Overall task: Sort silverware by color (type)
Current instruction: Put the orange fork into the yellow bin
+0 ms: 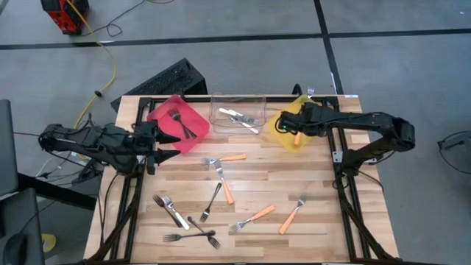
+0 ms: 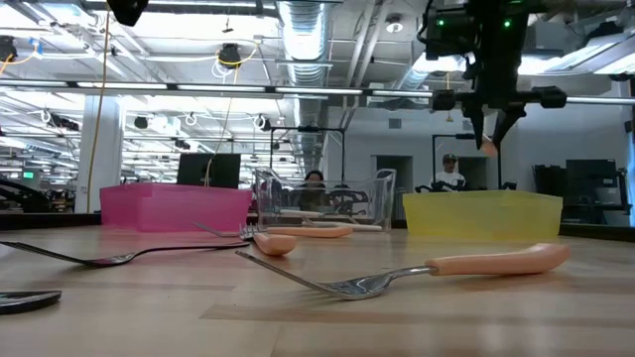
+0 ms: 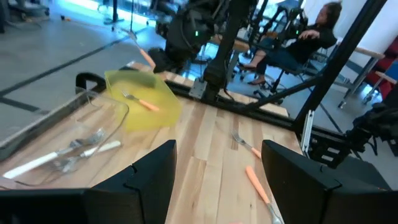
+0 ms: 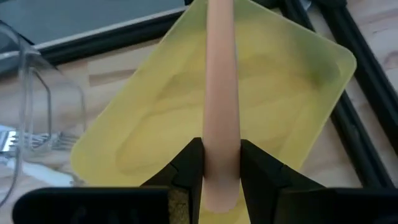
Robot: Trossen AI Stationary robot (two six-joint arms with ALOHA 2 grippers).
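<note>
Right claw (image 4: 221,163) grips an orange-handled fork (image 4: 221,93) directly above the yellow bin (image 4: 298,81). Best: lower inside the walls, then release. Left claw (image 3: 217,180) open, idle by red bin (image 1: 176,121).

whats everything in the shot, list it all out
red bin: one, pink-red, back left, dark forks inside
clear bin: one, see-through, back centre, pale forks inside
yellow bin: one, yellow, back right
loose orange-handled forks: four, on the table
held orange-handled fork: one, over yellow bin
dark forks: four, loose, front left
silver fork: one, front left
table: one, light wood
people: at least two, beyond table
left hand: open, empty, beside red bin
right hand: shut on held orange-handled fork
</note>
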